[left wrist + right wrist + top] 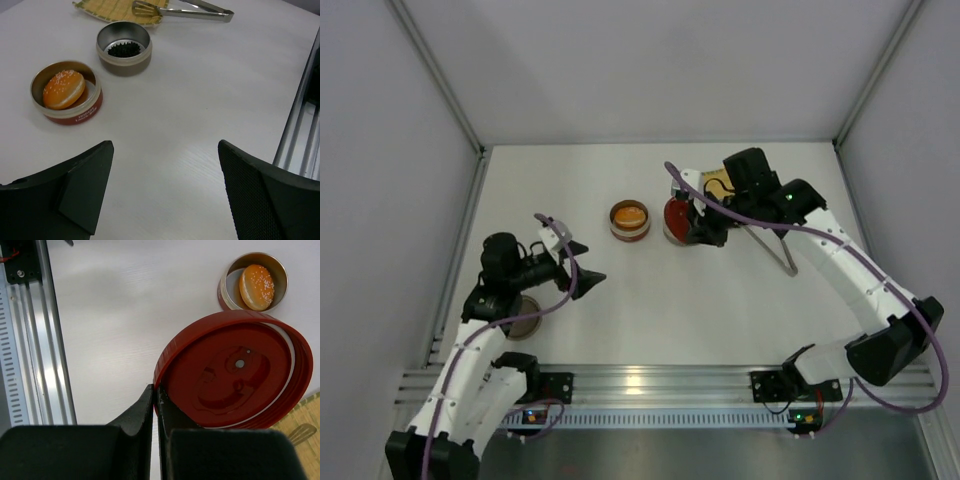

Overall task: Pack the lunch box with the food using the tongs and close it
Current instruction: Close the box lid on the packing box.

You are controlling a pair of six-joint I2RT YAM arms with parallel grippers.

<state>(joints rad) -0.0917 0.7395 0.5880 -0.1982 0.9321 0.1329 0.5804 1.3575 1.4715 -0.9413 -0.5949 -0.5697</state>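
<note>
Gripped the red lid (235,370) by its rim in the right pincer (156,390), clamped tight on it, hollow underside turned to the wrist camera, above the white bench (210,100) near the grey tin (125,62). Held the left pincer (165,145) spread wide and empty, well above the middle of the bench, a short way from the bun tin. Showed the orange sesame bun (63,89) sitting in the red-walled tin (75,116) and the dark spiky food (124,49) in the grey one just beside it, with the tongs (195,10) lying on the yellow woven mat (112,11) beyond. Appeared to be at the opening step: called for holding the lid steady and letting go only once the left pincer gripped it; risked a dropped lid otherwise. Worked on a smooth, pale surface, boxed in by plain grey walls (650,60), with a slotted aluminium rail (650,385) along the near edge.
</note>
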